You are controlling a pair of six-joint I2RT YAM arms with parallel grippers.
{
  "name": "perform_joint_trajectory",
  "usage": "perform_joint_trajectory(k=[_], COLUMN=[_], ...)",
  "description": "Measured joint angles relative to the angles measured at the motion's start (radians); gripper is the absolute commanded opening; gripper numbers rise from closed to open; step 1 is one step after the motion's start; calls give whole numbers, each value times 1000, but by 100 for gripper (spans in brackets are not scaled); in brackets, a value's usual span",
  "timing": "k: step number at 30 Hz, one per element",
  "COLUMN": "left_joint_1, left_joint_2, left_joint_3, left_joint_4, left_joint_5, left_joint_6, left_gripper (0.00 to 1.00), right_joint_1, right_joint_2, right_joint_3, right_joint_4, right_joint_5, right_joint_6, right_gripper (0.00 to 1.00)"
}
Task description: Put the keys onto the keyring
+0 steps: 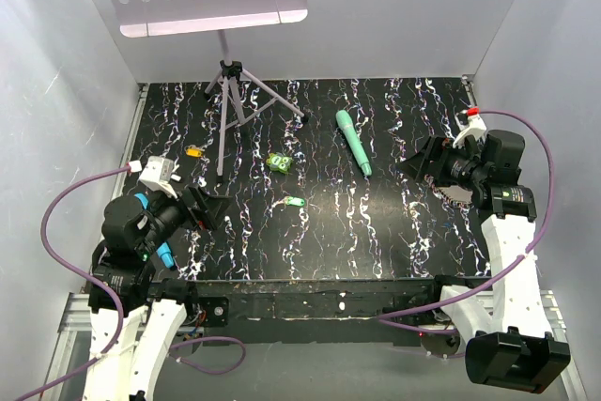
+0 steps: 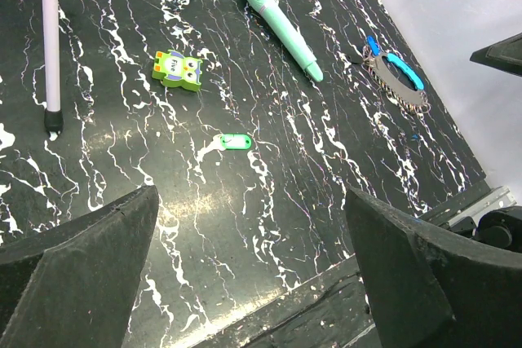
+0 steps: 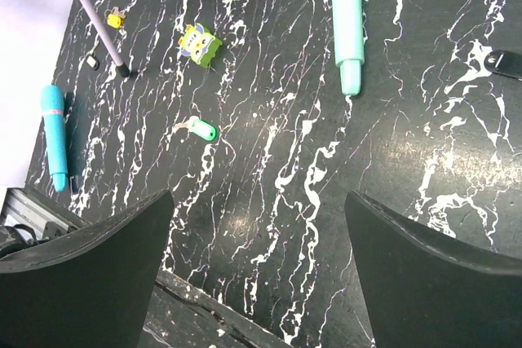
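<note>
The light green key [image 1: 294,201] lies flat mid-table; it also shows in the left wrist view [image 2: 235,143] and the right wrist view [image 3: 200,129]. The yellow-orange key [image 1: 194,150] lies at the back left by the tripod, also in the right wrist view [image 3: 114,19]. The keyring [image 2: 397,79], a grey beaded chain with a blue clasp, lies at the right, partly under my right arm [image 1: 458,197]. My left gripper [image 1: 218,208] [image 2: 251,201] is open and empty above the near left. My right gripper [image 1: 420,168] [image 3: 259,201] is open and empty beside the keyring.
A square green owl block [image 1: 277,163] lies behind the green key. A long teal stick [image 1: 354,142] lies at the back centre-right. A tripod [image 1: 230,105] stands at the back left. A cyan pen [image 3: 53,132] lies by the left arm. White walls enclose the table.
</note>
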Motion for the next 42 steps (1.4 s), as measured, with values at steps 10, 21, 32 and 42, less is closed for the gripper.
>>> perform_joint_trajectory(k=[10,21,32,42], left_joint_1=[0,0,0,-77], left_joint_2=[0,33,249,430], left_joint_3=[-18,-92,-122,-121], left_joint_4=[3,55,56,51], left_joint_5=[0,21,53,22], left_joint_6=[-16,-102,-166,-178], left_gripper=[98,98,98,98], right_joint_1=[-2,-2,-2,-2], right_joint_2=[2,62,69,130], right_joint_3=[-1,-4,-105,-148], right_joint_4=[10,-53,-63,-21], right_joint_5=[-93,-368,-514,-563], right_joint_6=[-53,-365,-523,-561], right_gripper=[95,93,93,93])
